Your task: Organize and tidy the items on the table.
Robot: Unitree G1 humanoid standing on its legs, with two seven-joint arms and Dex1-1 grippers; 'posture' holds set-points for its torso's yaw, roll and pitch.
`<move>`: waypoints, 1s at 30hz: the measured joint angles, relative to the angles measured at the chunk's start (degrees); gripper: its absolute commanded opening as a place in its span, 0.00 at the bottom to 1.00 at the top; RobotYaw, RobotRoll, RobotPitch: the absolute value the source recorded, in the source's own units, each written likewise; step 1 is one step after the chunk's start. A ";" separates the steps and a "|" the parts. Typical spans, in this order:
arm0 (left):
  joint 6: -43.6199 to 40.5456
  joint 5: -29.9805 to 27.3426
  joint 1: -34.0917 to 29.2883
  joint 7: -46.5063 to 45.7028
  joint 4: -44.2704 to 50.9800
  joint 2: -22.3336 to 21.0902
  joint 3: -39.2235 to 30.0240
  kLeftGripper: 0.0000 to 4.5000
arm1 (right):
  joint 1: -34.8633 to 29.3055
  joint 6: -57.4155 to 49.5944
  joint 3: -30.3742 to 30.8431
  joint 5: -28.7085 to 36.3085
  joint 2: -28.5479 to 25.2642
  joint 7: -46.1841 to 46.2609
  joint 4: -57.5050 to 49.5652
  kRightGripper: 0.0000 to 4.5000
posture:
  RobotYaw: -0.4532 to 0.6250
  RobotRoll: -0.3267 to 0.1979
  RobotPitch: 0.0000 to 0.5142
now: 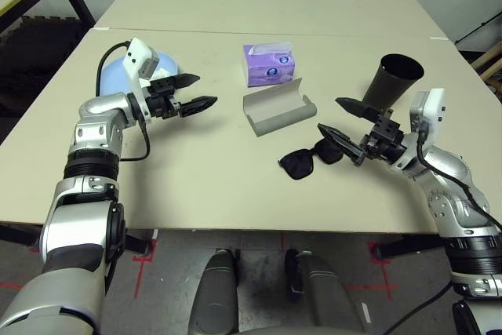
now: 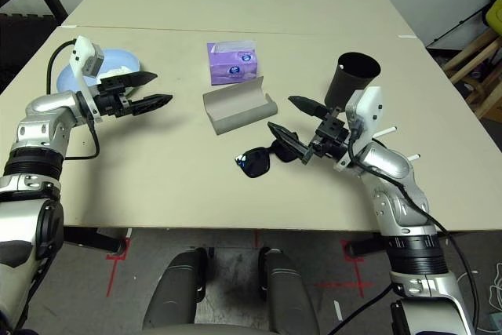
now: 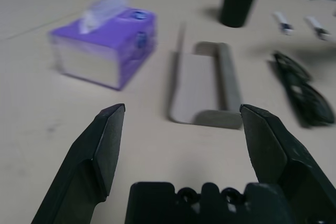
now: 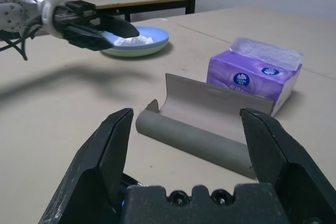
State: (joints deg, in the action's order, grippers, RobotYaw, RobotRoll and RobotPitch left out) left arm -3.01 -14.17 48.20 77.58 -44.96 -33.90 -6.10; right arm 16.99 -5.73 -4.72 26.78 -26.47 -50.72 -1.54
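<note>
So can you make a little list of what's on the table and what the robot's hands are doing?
table: beige
tissue box: purple, far middle
glasses case: grey, lying open
sunglasses: black, beside right gripper
cup: black, far right
plates: stacked, tissue wad on top
left gripper: jaws open, empty
right gripper: jaws open, empty

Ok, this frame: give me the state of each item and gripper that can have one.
glasses case: open, empty, lid up
black sunglasses: on the table, outside the case
tissue box: tissue sticking out the top
black cup: standing, tilted in view
blue plate: stacked on green plate, holds white wad
left gripper: open, empty
right gripper: open, empty
</note>
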 measured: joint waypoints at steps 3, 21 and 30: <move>0.96 -0.40 -1.60 3.28 1.53 0.00 0.58 0.99 | 0.09 -0.44 0.00 0.04 -0.59 -0.37 -0.01 1.00 | 0.56 0.62 0.34; 12.03 -0.34 -3.98 9.78 3.17 3.43 5.13 0.99 | 2.22 -2.48 -0.55 -0.20 -6.11 -2.70 -0.05 1.00 | 0.52 0.62 0.40; 13.56 -0.34 -3.56 10.53 1.55 5.70 6.36 0.99 | 5.49 -9.94 3.32 -4.08 -11.58 -4.13 -2.98 1.00 | 0.49 0.62 0.41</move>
State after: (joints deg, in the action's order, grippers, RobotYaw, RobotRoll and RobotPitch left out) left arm 10.55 -14.52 44.65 88.11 -43.41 -28.20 0.27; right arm 22.48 -15.68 -1.40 22.70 -38.04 -54.85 -4.52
